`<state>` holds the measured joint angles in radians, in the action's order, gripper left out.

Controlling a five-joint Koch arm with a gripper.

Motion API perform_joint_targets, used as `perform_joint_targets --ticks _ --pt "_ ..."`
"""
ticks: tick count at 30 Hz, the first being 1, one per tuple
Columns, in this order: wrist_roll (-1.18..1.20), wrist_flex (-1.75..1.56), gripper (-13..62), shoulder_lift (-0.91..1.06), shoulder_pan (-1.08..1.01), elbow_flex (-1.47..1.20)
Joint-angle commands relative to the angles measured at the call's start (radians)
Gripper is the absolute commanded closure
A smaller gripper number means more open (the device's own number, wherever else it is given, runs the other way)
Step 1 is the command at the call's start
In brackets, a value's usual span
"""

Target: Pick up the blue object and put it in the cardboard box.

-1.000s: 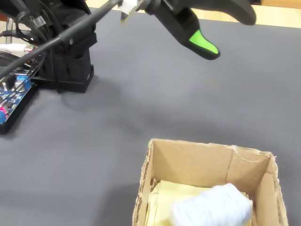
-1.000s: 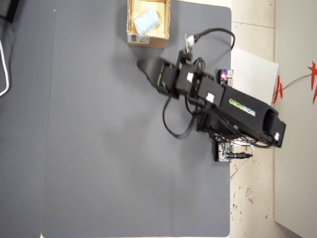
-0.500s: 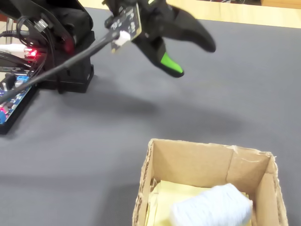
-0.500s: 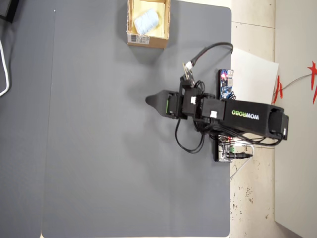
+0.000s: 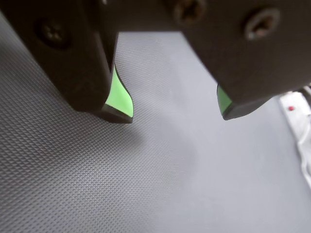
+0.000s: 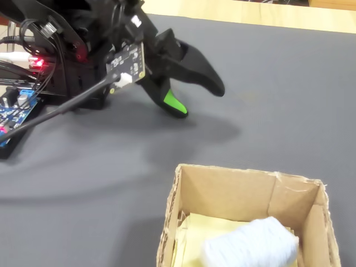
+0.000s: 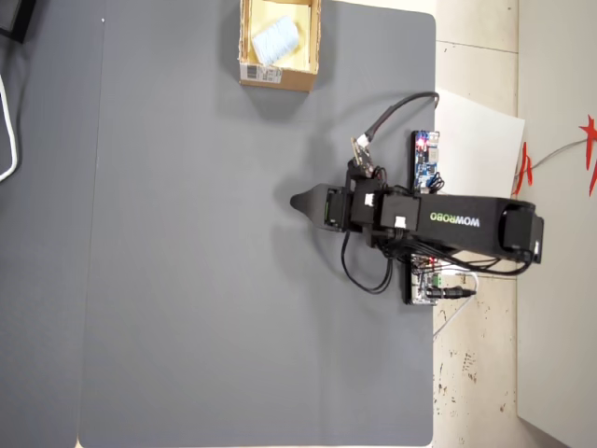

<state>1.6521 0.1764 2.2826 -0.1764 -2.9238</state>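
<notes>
The pale blue object lies inside the cardboard box, resting on its yellowish floor. In the overhead view the blue object sits in the box at the mat's top edge, with the white label on the box's near side. My gripper is open, its green-padded jaws spread wide over bare grey mat with nothing between them. It hangs low above the mat in the fixed view, well apart from the box. From overhead the gripper points left, far below the box.
A blue circuit board with a red light sits beside the arm's base, on a black mount. Cables loop around the base. A white strip with a red dot lies at the right of the wrist view.
</notes>
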Motion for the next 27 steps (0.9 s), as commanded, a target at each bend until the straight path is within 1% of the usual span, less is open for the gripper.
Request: perform_joint_targets --ticks 1,14,27 --pt "0.029 -0.057 15.0 0.086 0.006 -0.008" --pt "0.032 -0.183 15.2 0.084 0.000 -0.184" --pt "0.031 -0.123 15.3 0.086 0.002 -0.195"
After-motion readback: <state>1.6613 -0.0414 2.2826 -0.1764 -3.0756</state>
